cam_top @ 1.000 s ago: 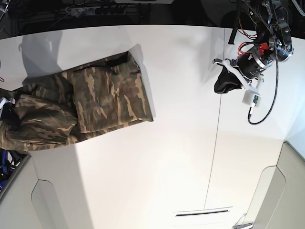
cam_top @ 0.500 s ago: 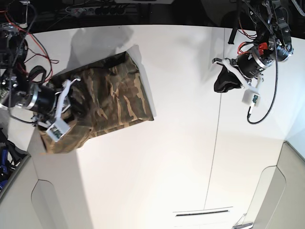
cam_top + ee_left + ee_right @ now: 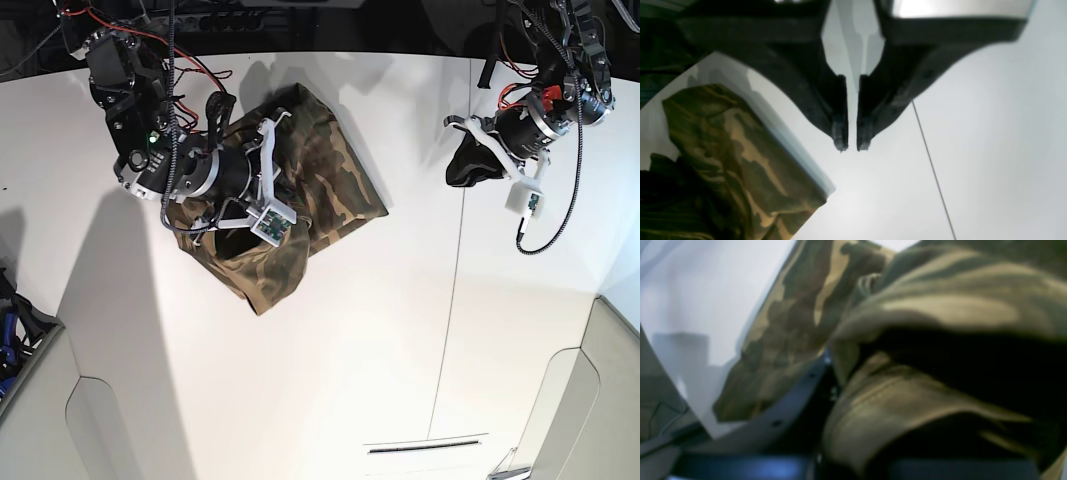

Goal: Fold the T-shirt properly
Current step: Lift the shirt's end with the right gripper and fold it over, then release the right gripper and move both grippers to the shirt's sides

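Note:
The camouflage T-shirt [image 3: 325, 165] lies bunched in a heap on the white table [image 3: 400, 330], left of centre, with a flap hanging toward the front [image 3: 265, 280]. My right gripper [image 3: 285, 172] is buried in the cloth and shut on it. In the right wrist view the T-shirt [image 3: 923, 306] fills most of the frame and drapes over a dark finger [image 3: 786, 416]; the fingertips are hidden. My left gripper [image 3: 468, 170] hovers at the back right, well away from the shirt. In the left wrist view the left gripper [image 3: 852, 141] is shut and empty, and the T-shirt's edge [image 3: 736, 160] shows at lower left.
A thin seam [image 3: 452, 300] runs front to back across the table's right part and shows in the left wrist view [image 3: 933, 166]. A power strip [image 3: 200, 20] lies behind the table. A dark slot [image 3: 425, 446] sits near the front edge. Blue gear [image 3: 8, 335] stands at the left edge.
My right arm came in from the left, took hold of the T-shirt and pulled it right toward the table's middle, bunching it. My left arm has barely moved.

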